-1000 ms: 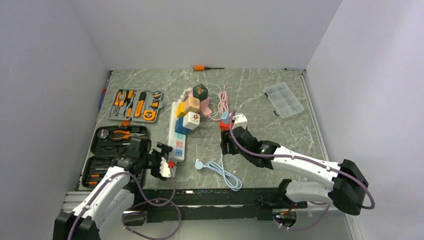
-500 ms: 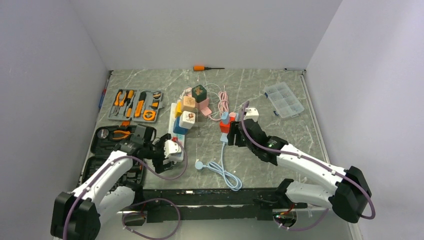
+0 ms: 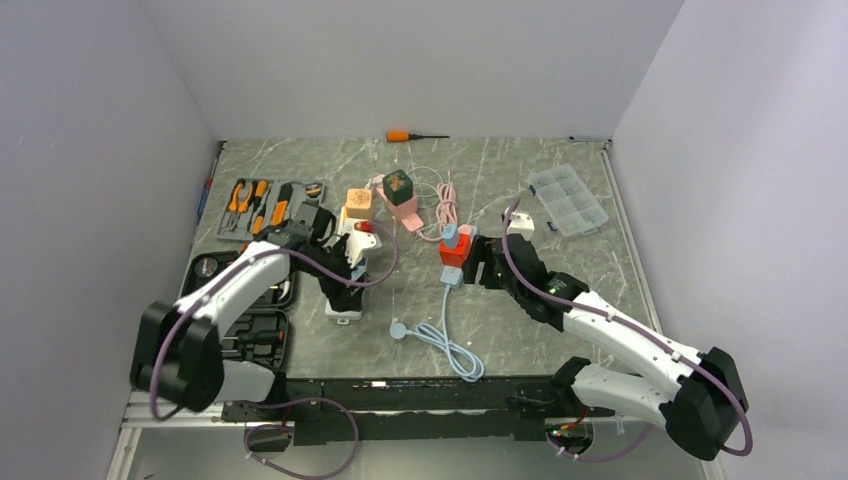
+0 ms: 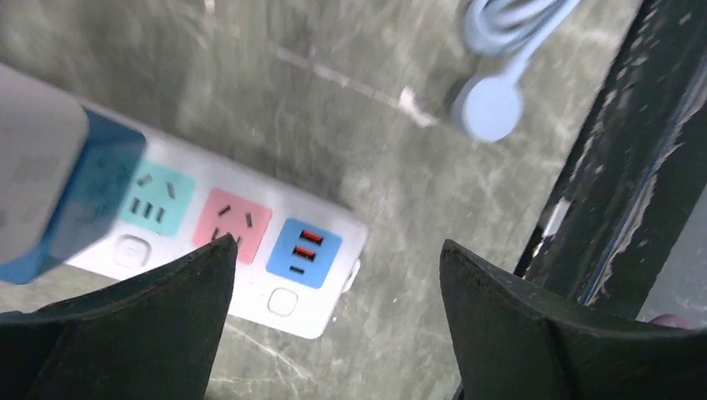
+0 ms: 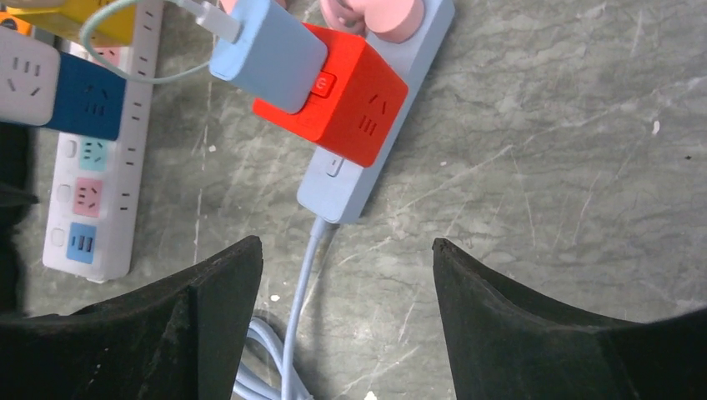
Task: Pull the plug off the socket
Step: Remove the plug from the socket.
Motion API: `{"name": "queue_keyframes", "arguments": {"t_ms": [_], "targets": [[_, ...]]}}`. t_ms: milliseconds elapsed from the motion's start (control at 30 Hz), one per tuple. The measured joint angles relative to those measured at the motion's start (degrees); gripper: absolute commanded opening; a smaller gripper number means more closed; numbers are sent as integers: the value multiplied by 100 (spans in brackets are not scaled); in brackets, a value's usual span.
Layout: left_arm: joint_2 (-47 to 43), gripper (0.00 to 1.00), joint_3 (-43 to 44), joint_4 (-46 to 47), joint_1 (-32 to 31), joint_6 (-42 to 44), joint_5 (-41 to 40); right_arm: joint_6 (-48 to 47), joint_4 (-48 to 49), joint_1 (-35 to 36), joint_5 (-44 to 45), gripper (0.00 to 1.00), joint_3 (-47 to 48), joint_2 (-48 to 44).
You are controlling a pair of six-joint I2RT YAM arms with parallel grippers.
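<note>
Plug (image 5: 267, 54) not yet pulled; both arms had moved in.
It sat in the red socket cube (image 5: 350, 96); the right gripper (image 5: 343, 243) had advanced to the right of it, spread and empty, the left gripper (image 4: 338, 244) likewise over the white strip (image 4: 283, 302).

The left gripper (image 4: 335, 250) stands with its dark fingers (image 4: 125, 333) spread wide and nothing between them, above the end of a white power strip (image 4: 250, 292) lying on the marbled table (image 4: 350, 142). A blue-and-white adapter block (image 4: 50, 192) sits on the strip at the left edge. A pale blue round cable end (image 4: 490, 107) lies apart from the strip at upper right.
</note>
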Motion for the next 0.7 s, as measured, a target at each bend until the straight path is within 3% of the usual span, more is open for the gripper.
{"name": "queue_keyframes", "arguments": {"t_ms": [133, 267, 433, 700], "targets": [[-787, 95, 144, -72, -251, -247, 205, 76, 26, -173, -149, 79, -166, 7], [-938, 96, 546, -295, -382, -483, 422, 267, 348, -326, -435, 81, -358, 227], [-1143, 97, 789, -614, -417, -697, 573, 651, 1226, -345, -820, 83, -846, 857], [-1504, 97, 1495, -750, -619, -802, 706, 1268, 2752, -385, -1154, 79, -1502, 1486]]}}
